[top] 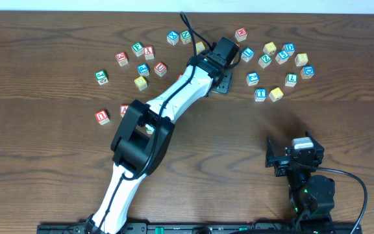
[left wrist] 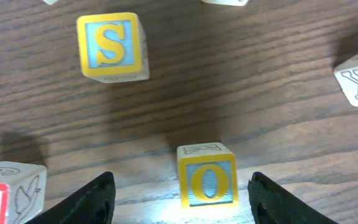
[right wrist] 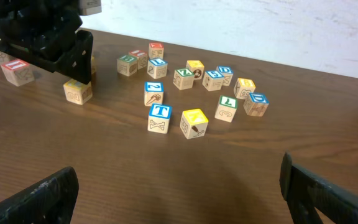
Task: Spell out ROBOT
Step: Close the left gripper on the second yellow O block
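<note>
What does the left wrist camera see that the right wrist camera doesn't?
Only the left wrist view: the yellow O cube up close, sitting between the fingers of the open left gripper, with the yellow S cube beyond it.
Only the right wrist view: the blue T cube, a yellow cube beside it, more cubes behind, the pale wall, and the open right gripper.
Both: the brown wooden table and lettered wooden cubes.
</note>
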Controlling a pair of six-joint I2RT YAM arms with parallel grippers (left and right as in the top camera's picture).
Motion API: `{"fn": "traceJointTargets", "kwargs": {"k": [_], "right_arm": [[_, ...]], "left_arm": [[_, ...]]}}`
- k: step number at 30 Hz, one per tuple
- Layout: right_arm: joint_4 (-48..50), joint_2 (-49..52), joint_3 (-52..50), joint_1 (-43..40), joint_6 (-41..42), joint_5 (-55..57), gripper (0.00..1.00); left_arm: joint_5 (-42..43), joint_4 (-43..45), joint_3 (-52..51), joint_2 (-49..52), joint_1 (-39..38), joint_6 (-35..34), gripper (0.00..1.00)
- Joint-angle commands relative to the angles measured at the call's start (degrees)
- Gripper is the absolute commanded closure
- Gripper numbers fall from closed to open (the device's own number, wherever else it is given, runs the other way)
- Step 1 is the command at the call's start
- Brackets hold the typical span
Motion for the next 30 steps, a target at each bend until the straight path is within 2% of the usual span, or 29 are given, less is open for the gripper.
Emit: {"fn": "traceJointTargets", "kwargs": {"k": [1, 30], "right_arm": [[-0.2, -0.1, -0.1, -0.2, -0.6, -0.1, 0.01], [-0.2, -0.1, -0.1, -0.2, -0.6, -0.1, 0.01]], "left_arm": [[0.1, -0.2, 1.2, 0.7, -0.5, 0.8, 0.33], [0.1, 1.1, 1.3, 4.0, -1.3, 1.5, 0.32]]}}
